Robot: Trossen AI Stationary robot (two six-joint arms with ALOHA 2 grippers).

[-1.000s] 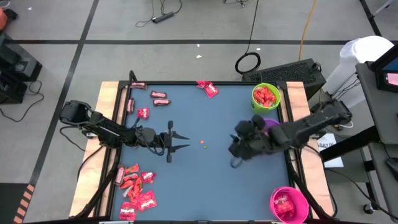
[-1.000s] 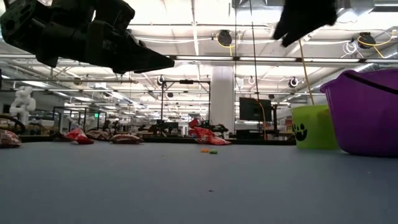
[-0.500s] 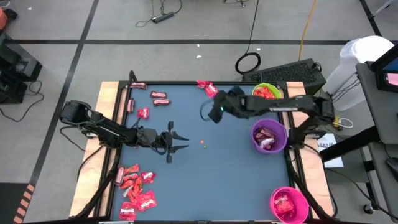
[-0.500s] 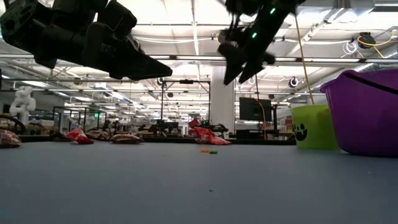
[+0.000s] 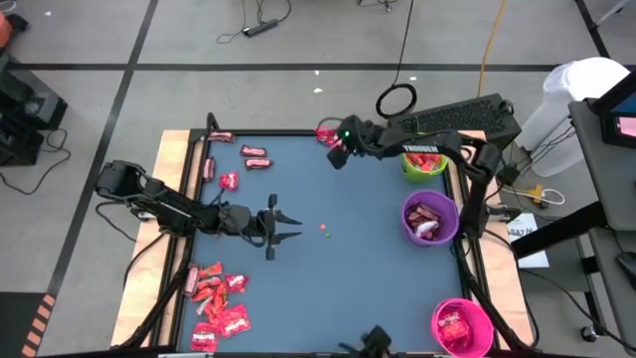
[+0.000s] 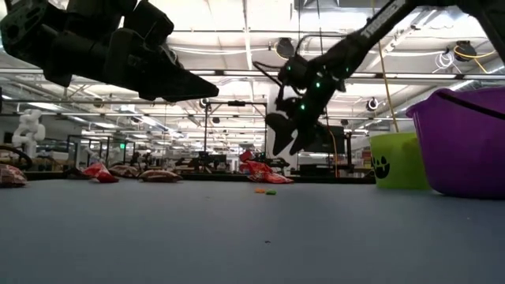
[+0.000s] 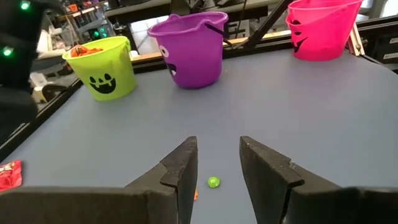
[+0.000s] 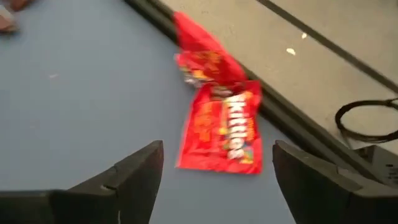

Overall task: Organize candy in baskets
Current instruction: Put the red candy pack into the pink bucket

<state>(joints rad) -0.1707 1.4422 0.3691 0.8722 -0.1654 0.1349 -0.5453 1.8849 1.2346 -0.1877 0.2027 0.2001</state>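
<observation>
**Right gripper hovers over candy at the far edge**

The right gripper (image 5: 338,149), fingers spread wide and empty, hangs above a red candy packet (image 8: 221,129) at the table's far edge. The left gripper (image 5: 288,227) waits mid-table, fingers parted, holding nothing. The green basket (image 7: 103,66), purple basket (image 5: 430,219) and pink basket (image 5: 462,326) line the right side.

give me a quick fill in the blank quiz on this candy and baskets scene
1. The right gripper hovers open over a ____ candy packet at the table's far edge.
2. The basket between the green basket and the pink basket is ____.
3. The left gripper is ____ and holds nothing.

Missing words: red; purple; open
</observation>
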